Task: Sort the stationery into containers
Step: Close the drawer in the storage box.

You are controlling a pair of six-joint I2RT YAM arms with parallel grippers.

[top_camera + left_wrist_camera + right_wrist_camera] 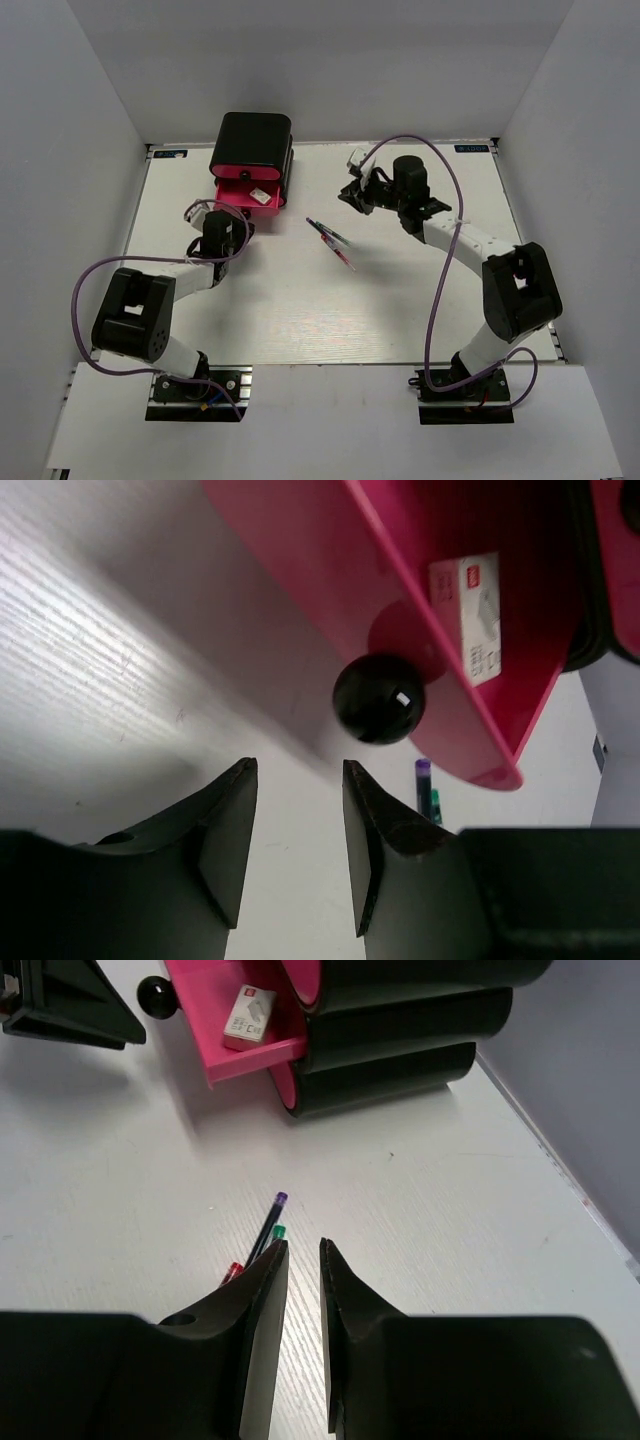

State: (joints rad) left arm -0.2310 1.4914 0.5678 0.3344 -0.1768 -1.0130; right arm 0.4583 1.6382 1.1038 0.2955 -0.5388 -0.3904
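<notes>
The glossy black cabinet (pixel 251 142) stands at the back left, its middle pink drawer (pixel 262 203) pulled open with a small white block (pixel 258 195) inside. My left gripper (pixel 228 213) is open and empty, its tips (pixel 298 770) just short of the drawer's round black knob (pixel 378 698). Three thin dark pens (pixel 331 241) lie together mid-table. My right gripper (pixel 348 195) hovers right of them, narrowly open and empty (pixel 303 1248); the pens (pixel 264 1230) lie just left of its left finger. The teal tubes and orange marker are out of view.
White walls enclose the table on three sides. In the right wrist view the cabinet (pixel 400 1020) stands near the right wall, with the open drawer (pixel 213 1045), the block (pixel 248 1015) and the left gripper (pixel 60 1005) at top left.
</notes>
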